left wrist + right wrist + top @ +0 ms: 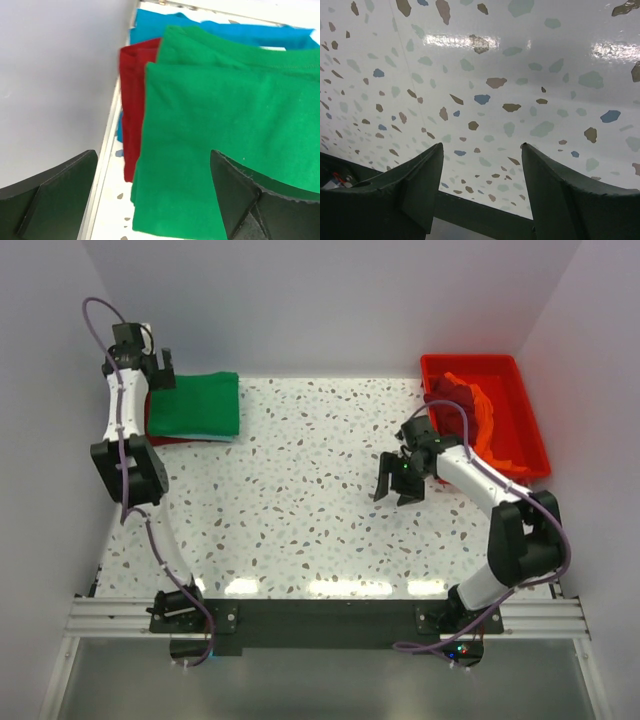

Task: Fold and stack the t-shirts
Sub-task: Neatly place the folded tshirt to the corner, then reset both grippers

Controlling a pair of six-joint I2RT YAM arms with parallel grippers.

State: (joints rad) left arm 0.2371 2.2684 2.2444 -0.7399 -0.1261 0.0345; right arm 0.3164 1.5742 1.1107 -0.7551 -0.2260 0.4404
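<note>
Left hand (152, 197) hangs spread over folded green t-shirt (225, 115).

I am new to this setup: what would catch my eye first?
The green t-shirt, folded atop a dark red t-shirt and a blue t-shirt, lies at the table's far left corner, the left gripper open over its edge. At far right, a red tray holds a crumpled orange t-shirt.

Folded green t-shirt (197, 405) atop dark red shirt (162, 439) well left of red tray (470, 361), left gripper (163, 373) further left; orange shirt (497, 430) in tray, right gripper (397, 489) just left of it.
</note>
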